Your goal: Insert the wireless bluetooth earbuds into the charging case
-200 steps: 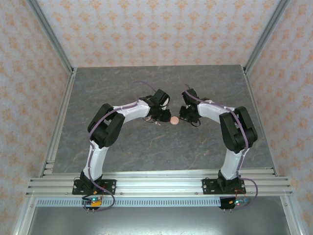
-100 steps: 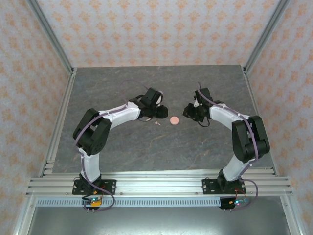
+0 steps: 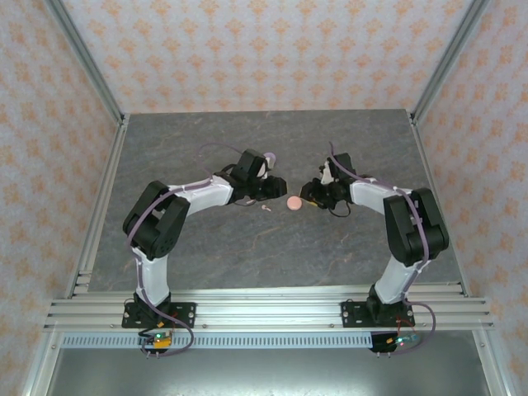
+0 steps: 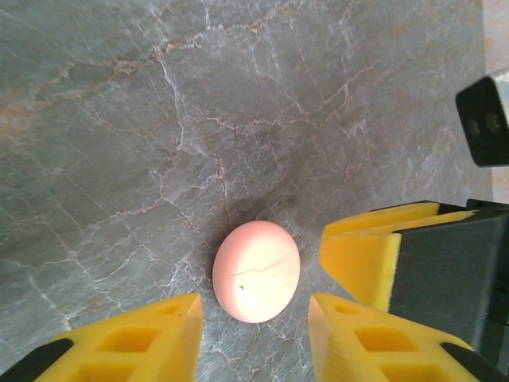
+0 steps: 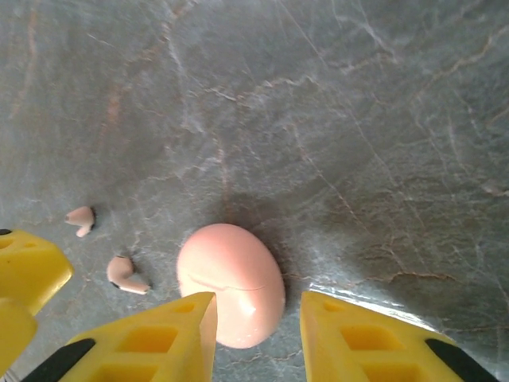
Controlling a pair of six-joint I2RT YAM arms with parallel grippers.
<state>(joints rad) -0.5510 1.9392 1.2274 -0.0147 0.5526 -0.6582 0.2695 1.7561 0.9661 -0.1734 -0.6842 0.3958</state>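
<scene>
- Left gripper [image 4: 253, 312] is spread and pinches nothing. Its two yellow fingers, at the bottom of its wrist view, stand either side of the pink case [image 4: 256, 270], with a sliver of grey table [image 4: 119, 119] showing on each side.
- Right gripper [image 5: 256, 302] is also spread and empty. The case sits low and centre in its wrist view, between the fingertips. The lower-left finger overlaps the case's edge there, so I cannot tell whether it touches.
- The two grippers face each other across the case at mid-frame in the top view. This is probably so that one can steady the base while the other works the lid.
- The case looks shut: a thin seam crosses the shell and no hollow shows. It would have to open before anything can go in.
- Earbuds [image 5: 125, 274] lie loose on the table at the left of the right wrist view. They are near the case but apart from it, on the left gripper's side, probably left there to be picked up once the lid is open.
- Count: one case, two pale pink earbuds, two grippers.
</scene>
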